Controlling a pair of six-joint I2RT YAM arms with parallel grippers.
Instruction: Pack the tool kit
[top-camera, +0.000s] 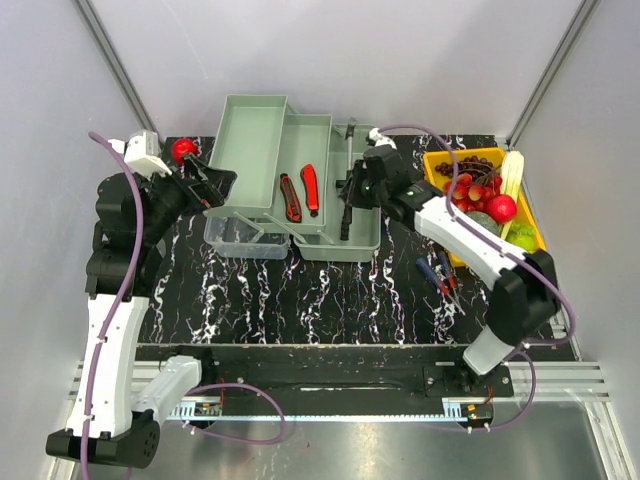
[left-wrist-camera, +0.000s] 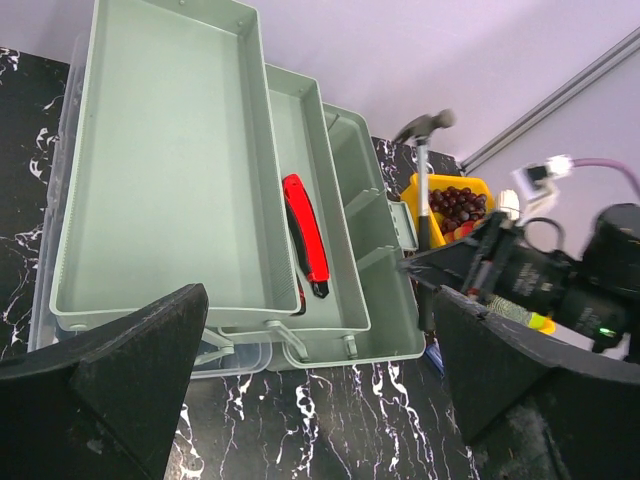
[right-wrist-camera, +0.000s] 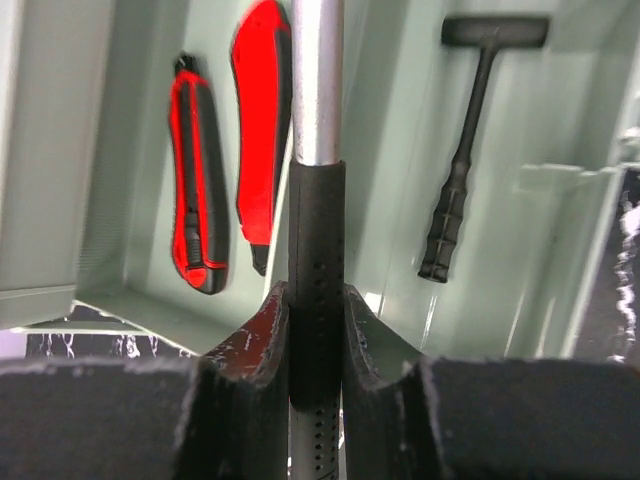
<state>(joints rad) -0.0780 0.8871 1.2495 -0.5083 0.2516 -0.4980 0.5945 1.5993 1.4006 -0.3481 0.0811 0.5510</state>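
**A:** What's on the left?

**B:** The left tool (top-camera: 222, 185) hangs beside the toolbox (top-camera: 255, 140), spread fully wide and holding nothing.

**A:** And the box itself?

**B:** It sits mid-worktop (top-camera: 260, 295) with its trays fanned out. Two red knives (top-camera: 300, 193) lie in the middle tray.

**A:** And to the right?

**B:** The right tool (right-wrist-camera: 316, 310) is pinched on the hammer (right-wrist-camera: 317, 90) by its black grip, over the box's right-hand compartment. The blue-handled screwdrivers (top-camera: 437, 272) lie loose beyond it, near the fruit tray (top-camera: 432, 158).

**A:** What could go wrong?

**B:** The hold is about midway along the handle, so the heavy head may swing or slip. It could clip a tray wall or land on the knives. Nothing steadies the box either, so a knock could shove it.
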